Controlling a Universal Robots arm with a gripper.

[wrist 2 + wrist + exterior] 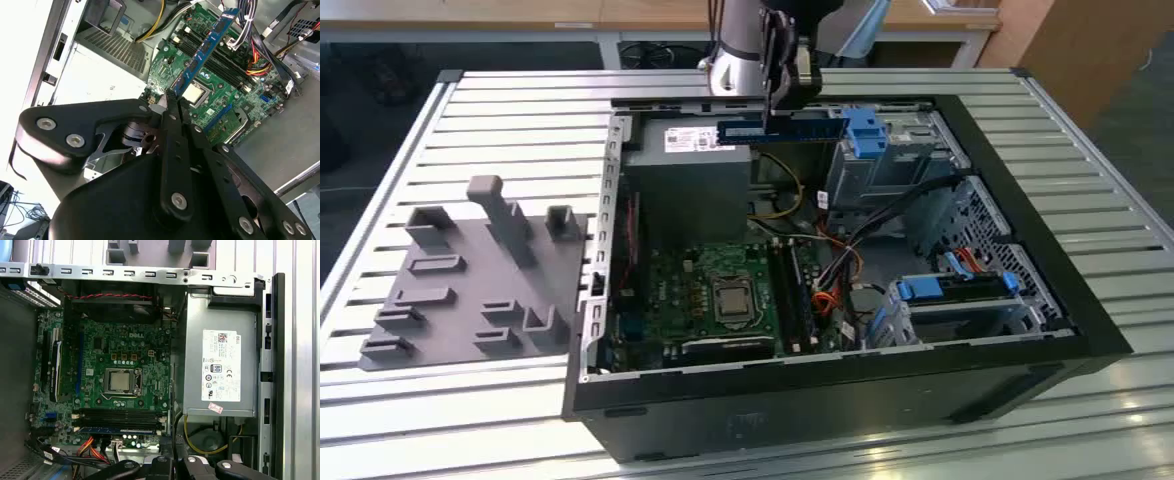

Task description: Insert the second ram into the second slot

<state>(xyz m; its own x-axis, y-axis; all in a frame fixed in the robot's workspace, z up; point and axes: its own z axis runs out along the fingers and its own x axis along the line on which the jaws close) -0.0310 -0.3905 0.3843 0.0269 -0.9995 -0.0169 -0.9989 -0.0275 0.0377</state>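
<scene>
In the exterior view, one black open-sided computer case lies on a slatted aluminium table. One grey moulded plastic holder tray sits beside it on the exterior view's left. The single black gripper hangs over the far end of the case. Its fingers pinch one long, thin blue circuit-board stick, the second ram, level and mostly to the right of the grey metal power supply box. The stick is well apart from the green motherboard lying nearer. Two blue plastic drive brackets show, one far and one near.

In the second wrist view, the gripper has its black fingers gripping the second ram near its middle. The stick stretches out over the motherboard and its one square silver processor socket.

In the first wrist view, the gripper sits beside the power supply box. The motherboard shows one processor socket and a row of long dark memory slots. One blue strip runs beside them; I cannot tell whether it is seated.
</scene>
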